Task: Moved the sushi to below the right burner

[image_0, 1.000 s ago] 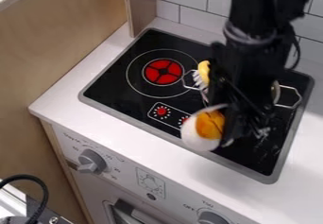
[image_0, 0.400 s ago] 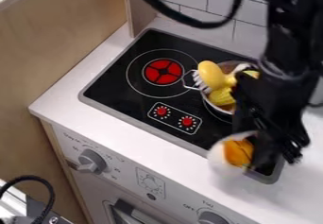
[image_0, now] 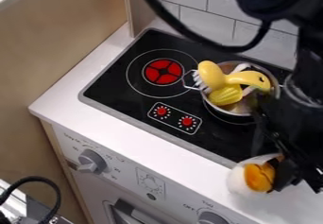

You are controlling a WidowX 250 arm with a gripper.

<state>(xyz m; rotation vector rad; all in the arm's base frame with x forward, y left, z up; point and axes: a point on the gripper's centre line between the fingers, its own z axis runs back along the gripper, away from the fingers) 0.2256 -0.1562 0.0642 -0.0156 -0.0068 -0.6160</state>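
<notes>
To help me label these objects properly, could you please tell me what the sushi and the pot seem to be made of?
The sushi has a smooth, rounded white body and an orange top, suggesting a toy, perhaps plastic or fabric; the look leaves that open. The pot is probably thin metal with a smooth finish, judging by its silvery wall and light sheen.

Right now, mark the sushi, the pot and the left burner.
Sushi (image_0: 259, 176): camera view, on its orange top.
Pot (image_0: 219, 108): camera view, on its near rim.
Left burner (image_0: 163, 72): camera view, on its red centre.
</notes>
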